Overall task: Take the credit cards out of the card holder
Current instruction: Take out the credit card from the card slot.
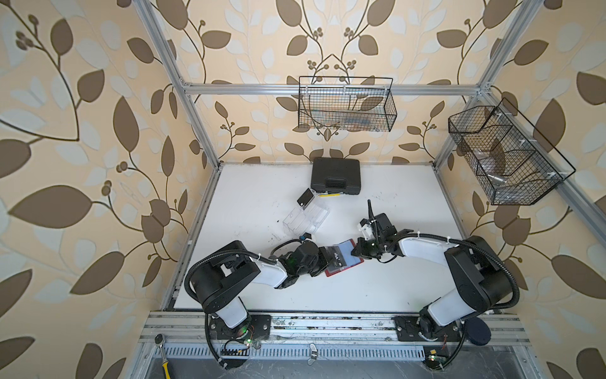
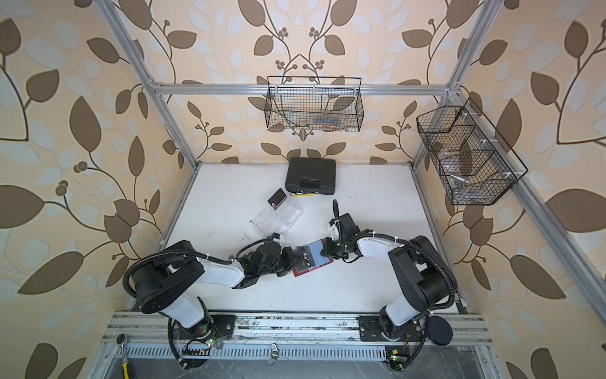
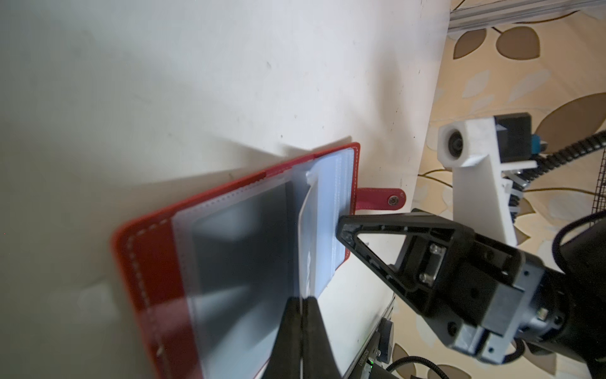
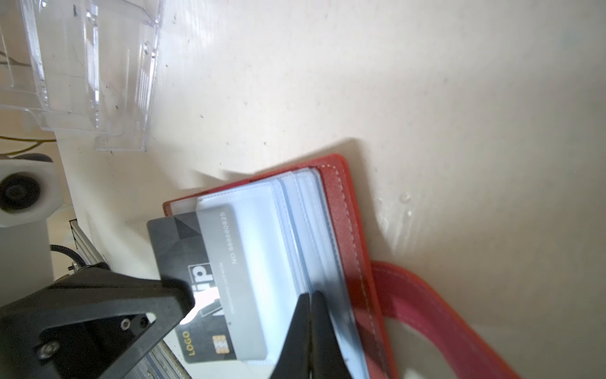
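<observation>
Open red card holder (image 4: 344, 210) lies flat on the table (image 1: 393, 282) between both arms, its length along the line joining them. Left gripper (image 3: 300, 305) — closed on a black Vip card (image 4: 183, 249) half out of its sleeve. The way out lies toward the left arm, away from the right gripper (image 4: 310, 303), which is clamped on the sleeve edges at the strap tab (image 3: 377, 198) side. Counted: one holder, one card emerging, one black card (image 1: 305, 198) in the clear acrylic tray (image 1: 306, 220) — possibly a stack.

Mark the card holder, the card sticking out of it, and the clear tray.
card holder (image 4: 342, 210): right wrist view, stitched red cover.
credit card (image 4: 173, 249): right wrist view, bare black end outside the sleeve.
clear tray (image 1: 308, 220): in a top view, bare middle compartment.
</observation>
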`<action>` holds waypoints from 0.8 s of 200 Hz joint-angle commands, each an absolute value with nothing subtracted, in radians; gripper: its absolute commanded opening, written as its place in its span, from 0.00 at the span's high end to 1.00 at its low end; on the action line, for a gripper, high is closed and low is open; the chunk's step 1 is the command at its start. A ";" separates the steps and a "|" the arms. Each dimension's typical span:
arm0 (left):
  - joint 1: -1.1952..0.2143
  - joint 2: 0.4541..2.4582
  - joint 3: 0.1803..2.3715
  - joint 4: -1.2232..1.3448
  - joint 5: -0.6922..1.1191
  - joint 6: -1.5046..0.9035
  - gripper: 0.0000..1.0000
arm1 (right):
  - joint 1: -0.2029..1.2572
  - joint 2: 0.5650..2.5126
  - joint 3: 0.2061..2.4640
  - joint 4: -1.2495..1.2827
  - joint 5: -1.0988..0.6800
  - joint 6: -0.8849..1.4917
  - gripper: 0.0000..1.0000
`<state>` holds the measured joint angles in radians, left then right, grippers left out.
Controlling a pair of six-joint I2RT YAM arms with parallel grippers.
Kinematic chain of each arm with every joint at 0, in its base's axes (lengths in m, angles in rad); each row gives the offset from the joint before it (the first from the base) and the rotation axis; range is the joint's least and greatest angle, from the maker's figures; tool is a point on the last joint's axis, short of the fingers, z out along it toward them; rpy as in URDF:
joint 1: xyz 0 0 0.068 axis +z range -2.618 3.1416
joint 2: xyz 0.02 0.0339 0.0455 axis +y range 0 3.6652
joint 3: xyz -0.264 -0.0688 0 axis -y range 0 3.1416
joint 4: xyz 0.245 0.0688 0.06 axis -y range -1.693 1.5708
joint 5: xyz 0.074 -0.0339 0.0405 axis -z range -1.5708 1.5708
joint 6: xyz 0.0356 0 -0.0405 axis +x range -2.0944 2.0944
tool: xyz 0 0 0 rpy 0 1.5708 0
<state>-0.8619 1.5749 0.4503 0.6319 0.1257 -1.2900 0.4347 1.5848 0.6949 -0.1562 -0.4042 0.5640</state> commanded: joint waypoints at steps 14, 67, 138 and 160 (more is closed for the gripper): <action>-0.821 1.411 0.451 0.404 0.127 -1.175 1.00 | 0.433 1.612 0.683 -0.227 -0.349 0.553 0.95; -0.770 1.274 0.630 0.025 0.188 -0.898 1.00 | 0.434 1.573 0.738 -0.255 -0.349 0.520 0.94; -0.603 1.232 0.938 -0.430 0.271 -0.484 1.00 | 0.433 1.378 0.798 -0.305 -0.310 0.446 0.62; -0.566 1.275 1.128 -0.636 0.240 -0.260 1.00 | 0.432 1.287 0.802 -0.302 -0.283 0.410 0.34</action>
